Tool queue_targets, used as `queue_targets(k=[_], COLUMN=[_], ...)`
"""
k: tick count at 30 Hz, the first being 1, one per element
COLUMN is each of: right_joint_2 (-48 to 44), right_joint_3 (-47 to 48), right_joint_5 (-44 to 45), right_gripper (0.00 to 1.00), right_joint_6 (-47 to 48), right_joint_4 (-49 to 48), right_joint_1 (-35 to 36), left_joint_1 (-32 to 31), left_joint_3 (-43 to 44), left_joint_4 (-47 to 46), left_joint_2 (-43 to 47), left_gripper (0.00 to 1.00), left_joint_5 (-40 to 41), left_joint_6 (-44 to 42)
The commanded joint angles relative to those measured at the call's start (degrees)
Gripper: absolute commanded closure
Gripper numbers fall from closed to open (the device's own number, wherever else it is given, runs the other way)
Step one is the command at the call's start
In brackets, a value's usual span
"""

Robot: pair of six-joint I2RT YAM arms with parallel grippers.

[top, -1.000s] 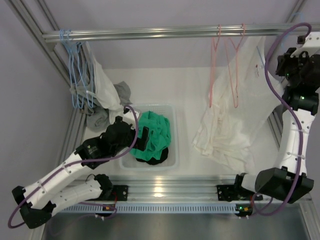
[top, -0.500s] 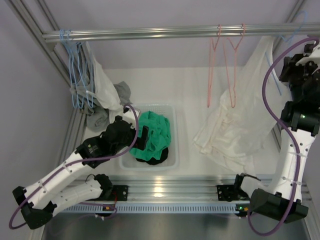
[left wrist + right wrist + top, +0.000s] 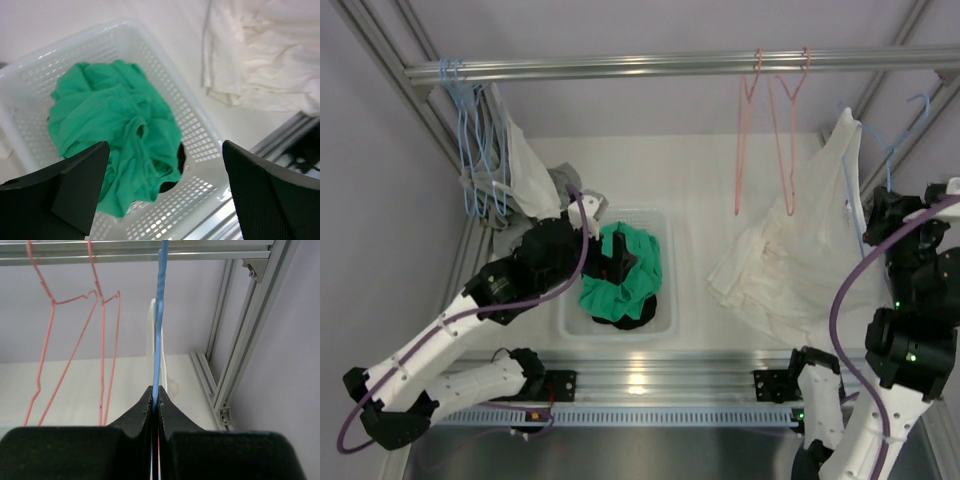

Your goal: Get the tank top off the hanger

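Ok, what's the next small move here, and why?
Probably swing the left hand across to the white tank top and grip its draped fabric. The right hand is shut on the blue wire hanger carrying the top, while the left hand is open over the green cloth in the white plastic basket.

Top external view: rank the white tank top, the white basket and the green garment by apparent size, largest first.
1. White tank top, though its raised part hangs nearer the camera.
2. White basket.
3. Green garment, lying inside the basket.
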State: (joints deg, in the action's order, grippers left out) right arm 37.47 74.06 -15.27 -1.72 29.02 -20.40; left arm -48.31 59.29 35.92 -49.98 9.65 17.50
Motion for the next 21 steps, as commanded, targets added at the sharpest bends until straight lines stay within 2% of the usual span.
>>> queue_targets(k=[1,3,5,9,10,14,18,21], right_joint_2=[-4.9,-6.9,-8.2,-10.8,-10.8,-10.2,-9.9,-9.6], right_joint_3=[4.4,7.9,10.6,15.2,16.5,23.5,25.3,26.7], right_joint_5=[-0.3,1.1,1.1,-4.6,-5.8,-9.6,-11.5,-15.0], right_gripper=[1.0,1.0,1.0,1.0,1.0,1.0,1.0,1.0], right_joint_6=[-0.1,0.2,-0.7,-1.5,-1.7,-2.9,-3.6,-4.7], right_joint_4=[9.9,15.4,18.6,21.2,21.4,23.9,24.6,24.8], right_joint_1=[0.2,0.8,3.0,5.8,6.9,10.1,14.9,17.0], left_joint_1=[0.1,-1.0,-3.6,-17.1,-17.9,-18.5,-18.7,-19.1], left_joint_3=[7.0,11.1,14.4,28.1,34.4,46.5,52.8,53.4], left_joint_4=[-9.4,-15.1,-18.6,-21.3,-21.4,-24.0,-24.5,-25.8], left_joint_2=[-5.0,-7.4,-11.2,-20.5,-24.3,-33.0,-39.7,-42.3], left_gripper=[0.01,0.01,0.01,0.01,0.01,0.01,0.02,0.03], left_joint_5=[-10.1,-17.8,-19.4,-11.2,-12.0,-15.4,-16.9,-13.5], left_joint_6=[4.2,6.3,5.9,-6.6,-7.6,-10.9,-17.0,-20.1])
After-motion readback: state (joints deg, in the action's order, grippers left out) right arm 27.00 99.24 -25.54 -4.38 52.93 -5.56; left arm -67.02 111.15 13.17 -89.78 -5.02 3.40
